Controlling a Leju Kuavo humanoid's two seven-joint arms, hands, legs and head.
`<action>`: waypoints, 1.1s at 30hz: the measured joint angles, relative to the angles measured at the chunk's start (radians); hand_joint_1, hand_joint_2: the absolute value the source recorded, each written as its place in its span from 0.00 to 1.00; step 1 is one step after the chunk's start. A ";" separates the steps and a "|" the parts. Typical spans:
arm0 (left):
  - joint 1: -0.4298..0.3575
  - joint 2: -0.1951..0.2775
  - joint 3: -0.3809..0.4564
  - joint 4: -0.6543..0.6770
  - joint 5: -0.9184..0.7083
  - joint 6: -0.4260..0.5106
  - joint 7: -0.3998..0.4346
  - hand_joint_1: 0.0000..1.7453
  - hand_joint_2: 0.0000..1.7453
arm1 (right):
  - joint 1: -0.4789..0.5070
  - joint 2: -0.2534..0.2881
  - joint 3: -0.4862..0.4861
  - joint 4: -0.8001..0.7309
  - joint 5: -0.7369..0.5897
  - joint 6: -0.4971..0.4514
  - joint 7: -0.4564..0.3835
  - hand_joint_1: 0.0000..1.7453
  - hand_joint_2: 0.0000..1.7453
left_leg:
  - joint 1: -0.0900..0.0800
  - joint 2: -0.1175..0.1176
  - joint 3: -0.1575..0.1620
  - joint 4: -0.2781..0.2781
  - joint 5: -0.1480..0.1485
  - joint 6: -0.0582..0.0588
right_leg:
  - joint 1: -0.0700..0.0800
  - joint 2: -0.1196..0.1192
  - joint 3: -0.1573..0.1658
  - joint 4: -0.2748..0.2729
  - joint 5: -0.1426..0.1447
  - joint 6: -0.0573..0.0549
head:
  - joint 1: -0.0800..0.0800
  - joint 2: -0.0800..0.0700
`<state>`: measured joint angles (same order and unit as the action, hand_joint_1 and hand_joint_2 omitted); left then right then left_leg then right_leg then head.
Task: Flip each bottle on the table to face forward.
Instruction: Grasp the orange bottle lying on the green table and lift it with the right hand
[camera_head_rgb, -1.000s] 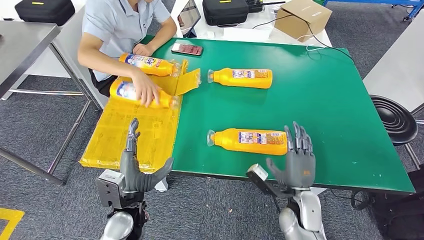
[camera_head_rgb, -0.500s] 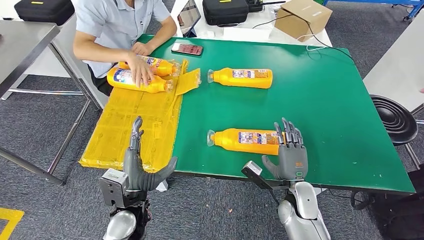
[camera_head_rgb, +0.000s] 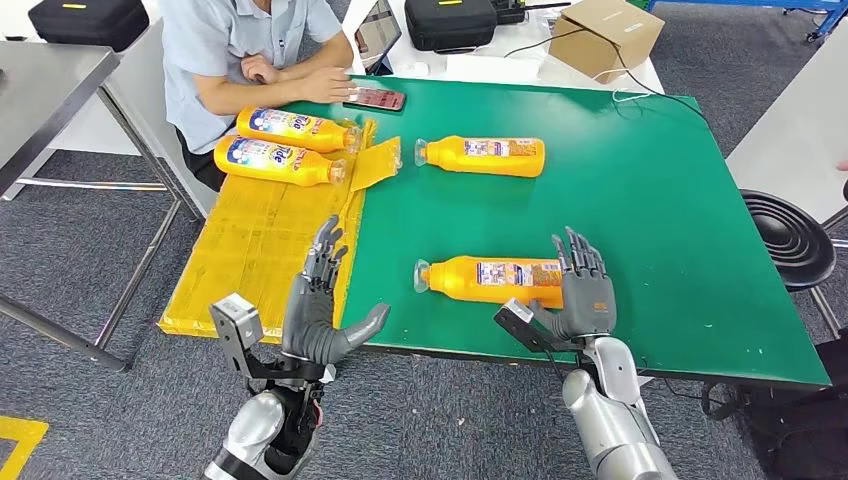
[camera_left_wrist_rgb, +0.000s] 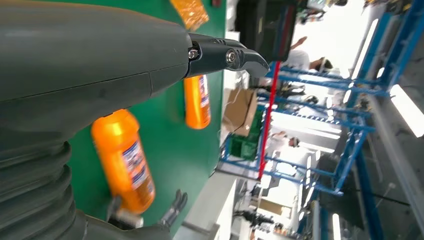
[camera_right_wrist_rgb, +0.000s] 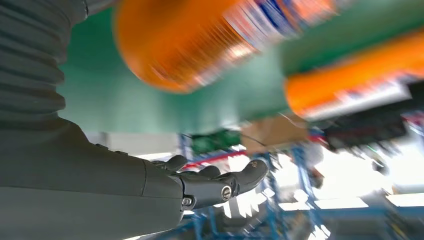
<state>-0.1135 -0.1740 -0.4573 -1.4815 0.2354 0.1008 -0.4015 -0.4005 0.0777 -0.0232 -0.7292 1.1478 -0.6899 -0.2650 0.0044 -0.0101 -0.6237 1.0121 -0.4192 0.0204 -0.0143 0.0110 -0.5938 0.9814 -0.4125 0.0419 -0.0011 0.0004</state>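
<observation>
Plastic, smooth and round, the near bottle (camera_head_rgb: 497, 281) lies on its side close to the front edge of the green table (camera_head_rgb: 650, 200), cap end toward the robot's left; it looks full, so probably weighty, slick and prone to rolling. The right hand (camera_head_rgb: 582, 290) stands at its base end with fingers spread and nothing gripped, and the left hand (camera_head_rgb: 322, 305) hovers open over the table's front left part. A wrap around the mid-body, across the label, seems the surest hold.

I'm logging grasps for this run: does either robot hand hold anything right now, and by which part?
Nothing is held. The right robot hand is open at the base end of the near bottle; the left robot hand is open.
</observation>
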 joint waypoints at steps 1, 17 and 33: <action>-0.004 0.000 -0.001 0.006 0.008 -0.006 0.008 0.00 1.00 | -0.008 0.000 -0.006 0.020 0.029 0.000 0.034 0.00 1.00 | 0.000 0.000 0.000 0.000 0.000 0.000 | 0.000 0.000 0.000 0.000 0.000 0.000 | 0.000 0.000; -0.043 0.000 -0.008 0.059 -0.011 -0.016 0.031 0.00 1.00 | -0.134 -0.016 -0.039 0.229 0.087 0.028 0.167 0.00 1.00 | 0.000 0.000 0.000 0.000 0.000 0.000 | 0.000 0.000 0.000 0.000 0.000 0.000 | 0.000 0.000; -0.095 -0.001 -0.041 0.103 0.042 -0.053 0.024 0.00 1.00 | -0.165 -0.018 0.014 0.310 0.016 0.080 -0.112 0.00 1.00 | 0.000 0.000 0.000 0.000 0.000 0.000 | 0.000 0.000 0.000 0.000 0.000 0.000 | 0.000 0.000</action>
<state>-0.2080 -0.1746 -0.4983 -1.3783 0.2777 0.0475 -0.3771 -0.5654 0.0595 -0.0094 -0.4192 1.1642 -0.6100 -0.3772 0.0044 -0.0102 -0.6241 1.0121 -0.4193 0.0205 -0.0143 0.0110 -0.5941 0.9816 -0.4125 0.0419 -0.0011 0.0004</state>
